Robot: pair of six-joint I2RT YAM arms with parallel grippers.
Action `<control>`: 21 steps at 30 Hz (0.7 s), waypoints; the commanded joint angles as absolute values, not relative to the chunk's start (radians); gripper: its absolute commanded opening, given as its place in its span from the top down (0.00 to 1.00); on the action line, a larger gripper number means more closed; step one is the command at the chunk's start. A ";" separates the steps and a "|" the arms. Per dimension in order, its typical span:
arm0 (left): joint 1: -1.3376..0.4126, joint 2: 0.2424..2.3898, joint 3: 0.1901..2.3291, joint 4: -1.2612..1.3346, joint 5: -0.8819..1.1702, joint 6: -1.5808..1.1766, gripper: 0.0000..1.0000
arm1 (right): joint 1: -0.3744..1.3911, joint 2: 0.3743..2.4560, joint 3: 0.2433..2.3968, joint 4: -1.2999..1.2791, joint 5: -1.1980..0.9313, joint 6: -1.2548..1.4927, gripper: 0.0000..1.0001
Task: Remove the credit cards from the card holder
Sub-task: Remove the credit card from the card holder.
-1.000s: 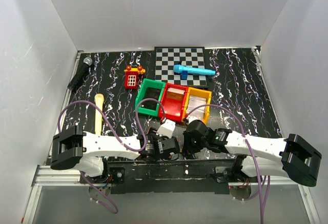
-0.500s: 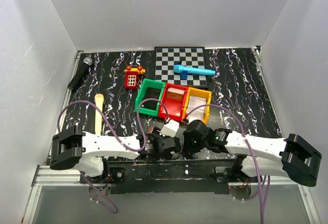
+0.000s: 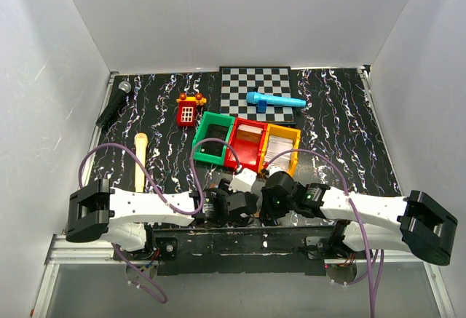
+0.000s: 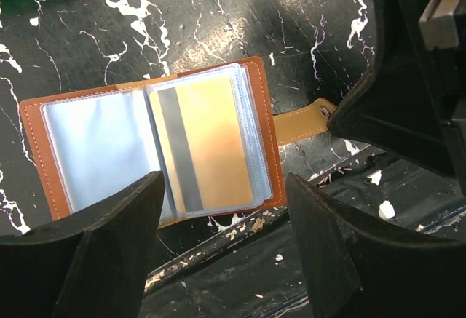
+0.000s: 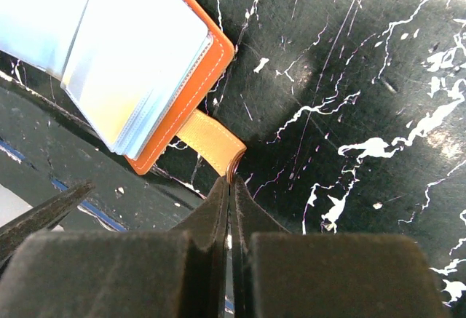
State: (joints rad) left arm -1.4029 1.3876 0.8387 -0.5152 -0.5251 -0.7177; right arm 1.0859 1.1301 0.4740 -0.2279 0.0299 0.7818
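left gripper [image 4: 222, 201] hangs wide open, empty, over the card holder [image 4: 102, 150]; right gripper [image 5: 229, 187] is pinched shut with tips touching its strap [image 5: 210, 140]

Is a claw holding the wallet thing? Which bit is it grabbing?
The right claw is shut on the tip of the tan strap of the card holder. The left claw is open above it, holding nothing.

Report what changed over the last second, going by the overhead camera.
The left arm shifted: its wrist slid slightly right and its elbow block shifted slightly left. The left gripper hovers open over the open card holder. Nothing was taken hold of or let go. The right gripper stayed shut at the holder's strap. Everything else stayed put.
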 commanded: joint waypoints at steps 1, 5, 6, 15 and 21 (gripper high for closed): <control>-1.405 1.374 0.853 -0.528 -0.571 -0.710 0.32 | 1.080 1.112 0.465 -0.204 0.029 0.785 0.99; -1.405 1.422 0.851 -0.528 -0.565 -0.701 0.33 | 1.081 1.111 0.466 -0.206 0.029 0.787 0.99; -1.404 1.437 0.850 -0.528 -0.563 -0.701 0.33 | 1.081 1.109 0.466 -0.209 0.031 0.785 0.99; -1.405 1.500 0.850 -0.528 -0.577 -0.699 0.33 | 1.080 1.086 0.456 -0.227 0.038 0.787 0.99; -1.404 1.526 0.853 -0.532 -0.580 -0.693 0.33 | 1.078 1.085 0.459 -0.229 0.040 0.785 0.99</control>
